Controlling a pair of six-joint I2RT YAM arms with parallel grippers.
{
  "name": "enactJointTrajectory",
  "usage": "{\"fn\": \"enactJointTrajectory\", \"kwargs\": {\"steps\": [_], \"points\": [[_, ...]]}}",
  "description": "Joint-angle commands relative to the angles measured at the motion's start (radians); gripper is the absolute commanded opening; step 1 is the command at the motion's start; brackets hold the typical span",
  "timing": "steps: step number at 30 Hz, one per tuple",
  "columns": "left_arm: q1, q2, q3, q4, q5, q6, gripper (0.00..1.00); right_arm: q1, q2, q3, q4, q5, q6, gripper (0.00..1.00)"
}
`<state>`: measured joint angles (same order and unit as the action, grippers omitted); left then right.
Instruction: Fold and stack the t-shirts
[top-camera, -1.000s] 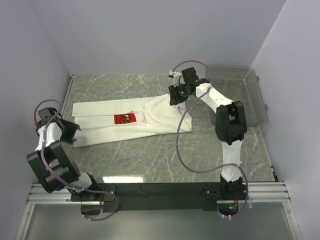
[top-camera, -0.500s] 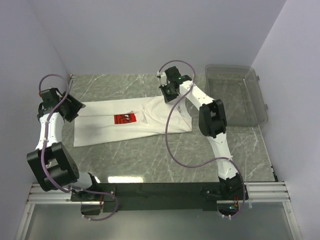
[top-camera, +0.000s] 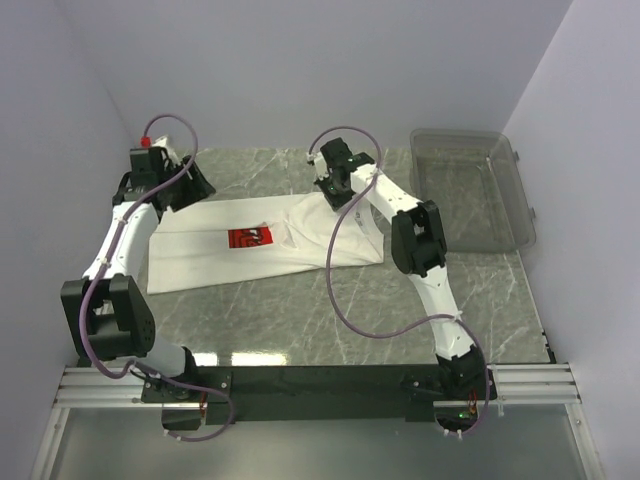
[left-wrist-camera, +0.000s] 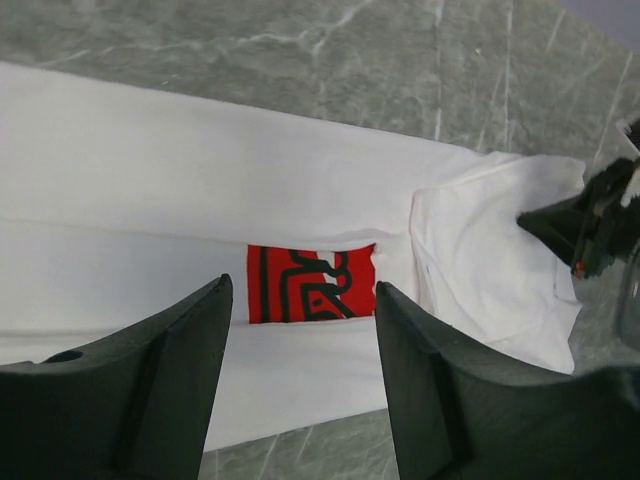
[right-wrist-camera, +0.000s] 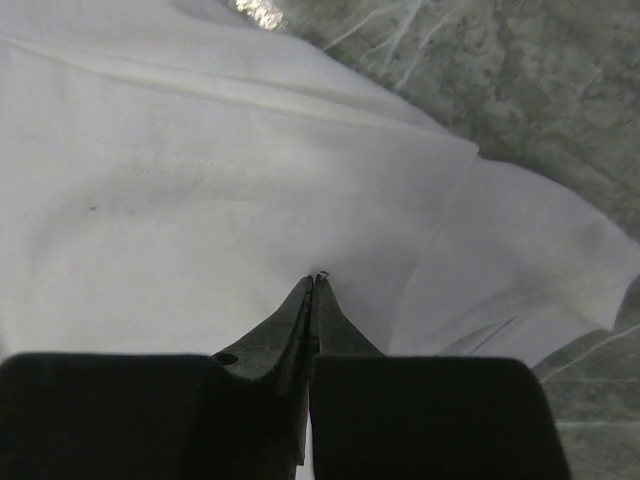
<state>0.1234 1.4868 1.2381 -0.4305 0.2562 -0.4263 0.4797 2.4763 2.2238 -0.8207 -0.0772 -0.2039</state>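
The t-shirt (top-camera: 200, 255) lies flat on the desk (top-camera: 300, 320) as a long white band running left to right, its sides folded in. Only a strip of the red print (left-wrist-camera: 310, 297) shows between two folds, so the lettering is cut off and unreadable. In the top view the right claw's fingertips are hidden under its own wrist.

The right claw (right-wrist-camera: 315, 285) has its fingers pressed together, tips down on the white cloth at the shirt's far right end. Whether a pinch of fabric sits between them cannot be told (the tips hide it). The left claw (left-wrist-camera: 303, 290) hangs over the shirt's far left end with its fingers apart and nothing between them.

A second ago the left claw (top-camera: 185, 190) was at the shirt's near left corner; it has swung to the far side. The right claw (top-camera: 332, 195) has come down onto the cloth and closed. The shirt lies much as before.

A clear grey bin (top-camera: 520, 215) stands at the far right, apart from the shirt, the marble showing through its floor.
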Motion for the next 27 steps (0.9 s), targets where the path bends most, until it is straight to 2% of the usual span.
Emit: {"fn": "enactJointTrajectory", "kwargs": {"steps": [1, 6, 8, 9, 10, 13, 15, 18, 22, 27], "points": [[-0.056, 0.006, 0.063, 0.041, 0.04, 0.098, 0.64, -0.003, 0.05, 0.089, -0.035, 0.057, -0.014, 0.0], [-0.152, 0.01, 0.052, 0.124, 0.138, 0.194, 0.67, -0.006, 0.046, 0.126, -0.026, 0.041, -0.023, 0.02], [-0.208, 0.027, 0.06, 0.14, 0.164, 0.262, 0.67, -0.025, 0.007, 0.106, 0.012, 0.001, -0.019, 0.17], [-0.224, 0.056, 0.067, 0.145, 0.182, 0.282, 0.67, -0.036, -0.017, 0.096, 0.028, -0.066, -0.011, 0.23], [-0.257, 0.076, 0.095, 0.144, 0.196, 0.325, 0.67, -0.047, -0.071, 0.085, 0.055, -0.099, 0.003, 0.35], [-0.304, 0.18, 0.164, 0.127, 0.284, 0.409, 0.63, -0.113, -0.193, 0.061, 0.09, -0.307, -0.006, 0.49], [-0.329, 0.283, 0.22, 0.099, 0.32, 0.455, 0.61, -0.168, -0.264, 0.018, 0.113, -0.48, -0.026, 0.51], [-0.37, 0.427, 0.383, 0.056, 0.388, 0.488, 0.51, -0.246, -0.439, -0.123, 0.205, -0.605, -0.017, 0.52], [-0.43, 0.591, 0.517, 0.027, 0.42, 0.479, 0.32, -0.324, -0.51, -0.208, 0.206, -0.748, 0.027, 0.52], [-0.476, 0.725, 0.618, 0.007, 0.388, 0.472, 0.04, -0.375, -0.595, -0.32, 0.199, -0.763, 0.017, 0.52]]}}
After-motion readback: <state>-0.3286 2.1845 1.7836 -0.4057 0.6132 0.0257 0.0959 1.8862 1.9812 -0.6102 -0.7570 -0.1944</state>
